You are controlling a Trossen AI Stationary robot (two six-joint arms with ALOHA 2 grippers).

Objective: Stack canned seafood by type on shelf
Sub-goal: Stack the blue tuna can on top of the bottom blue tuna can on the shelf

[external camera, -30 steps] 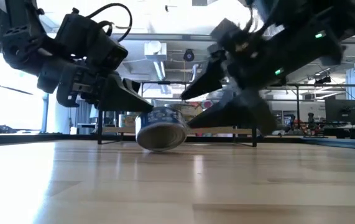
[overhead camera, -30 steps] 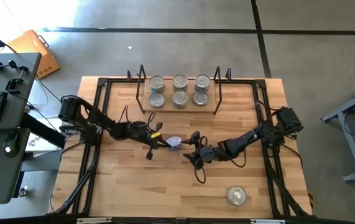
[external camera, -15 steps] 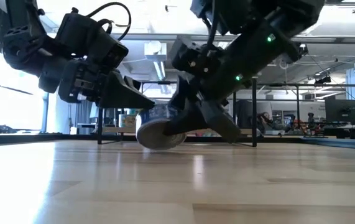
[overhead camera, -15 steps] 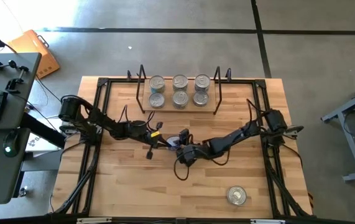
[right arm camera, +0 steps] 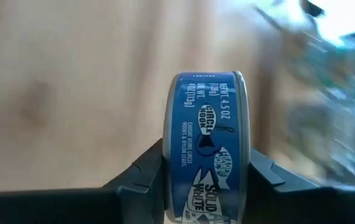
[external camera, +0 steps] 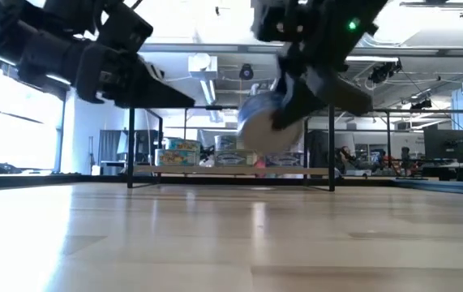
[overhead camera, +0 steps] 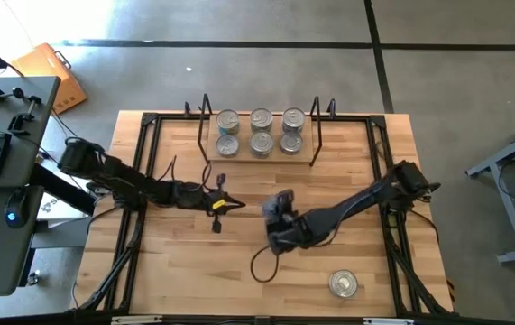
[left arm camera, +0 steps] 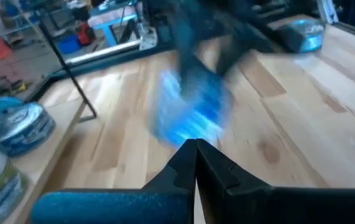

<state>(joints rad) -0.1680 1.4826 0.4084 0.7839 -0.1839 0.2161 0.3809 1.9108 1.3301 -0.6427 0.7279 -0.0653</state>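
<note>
The right gripper (right arm camera: 205, 180) pinches a blue tin (right arm camera: 205, 143) on edge between its fingers (right arm camera: 143, 177), lifted clear of the table (overhead camera: 185, 271) near its centre. The left gripper (overhead camera: 236, 207), fingers pressed together and empty, sits just at the tin's 9 o'clock. Six tins fill the shelf (overhead camera: 259, 155) at 12; a lone tin (overhead camera: 343, 283) lies at 5, with open board around it. The label reads "4.5 OZ" and "SOLID WHITE"
</note>
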